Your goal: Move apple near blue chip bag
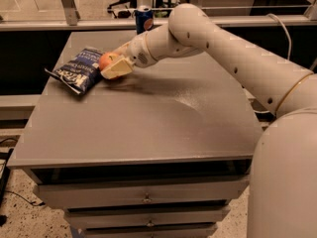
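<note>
The red-orange apple [106, 61] is by my gripper's cream fingers [117, 68] at the table's far left. My gripper [112, 64] is opening, just above the tabletop. The apple sits right at the right edge of the blue chip bag [78, 69], a flat dark-blue crinkled bag with white lettering lying at the table's left rear. Whether the apple rests on the table or touches the bag I cannot tell. My white arm reaches in from the right across the table's back half.
A blue Pepsi can [144, 18] stands upright at the far edge of the grey table [148, 123]. Drawers sit below the table's front edge. A metal rail and a cable run behind the table.
</note>
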Tool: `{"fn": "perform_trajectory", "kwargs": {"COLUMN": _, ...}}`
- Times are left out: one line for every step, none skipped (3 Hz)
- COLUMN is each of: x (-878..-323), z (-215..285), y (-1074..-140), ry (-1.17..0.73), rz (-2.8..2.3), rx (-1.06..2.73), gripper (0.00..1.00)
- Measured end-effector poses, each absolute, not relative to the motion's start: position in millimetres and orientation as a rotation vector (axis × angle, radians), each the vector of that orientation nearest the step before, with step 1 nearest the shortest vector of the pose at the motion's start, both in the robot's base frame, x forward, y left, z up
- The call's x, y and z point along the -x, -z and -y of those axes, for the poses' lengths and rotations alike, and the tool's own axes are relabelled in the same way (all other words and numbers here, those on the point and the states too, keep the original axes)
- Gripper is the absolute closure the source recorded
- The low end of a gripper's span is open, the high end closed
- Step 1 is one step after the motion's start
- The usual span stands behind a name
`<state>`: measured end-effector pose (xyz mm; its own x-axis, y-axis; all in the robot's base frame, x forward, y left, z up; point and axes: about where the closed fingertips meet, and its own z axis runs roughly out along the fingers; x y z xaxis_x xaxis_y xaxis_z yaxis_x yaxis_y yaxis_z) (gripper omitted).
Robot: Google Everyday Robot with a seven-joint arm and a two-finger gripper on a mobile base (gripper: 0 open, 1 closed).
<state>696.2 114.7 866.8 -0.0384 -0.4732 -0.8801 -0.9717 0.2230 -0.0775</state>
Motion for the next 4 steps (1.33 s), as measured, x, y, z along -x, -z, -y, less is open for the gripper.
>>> {"fn": "perform_trajectory", "kwargs": {"x": -695, "z": -112, "y": -865, "ry": -0.734, "rz": -1.657, "rx": 1.369, "gripper": 0.00}}
{"fn": "perform_trajectory", "kwargs": {"x": -695, "z": -109, "y": -866, "ry": -0.733, "rz": -1.657, "rx": 1.362, "gripper": 0.00}}
{"fn": "perform_trajectory", "kwargs": {"x": -689, "z": -82, "y": -877, "ry": -0.725, "rz": -1.638, "rx": 1.298, "gripper": 0.00}}
{"fn": "perform_trajectory", "kwargs": {"x": -673, "z": -39, "y": -897, "ry": -0.688, "rz": -1.605, "rx": 1.208, "gripper": 0.00}}
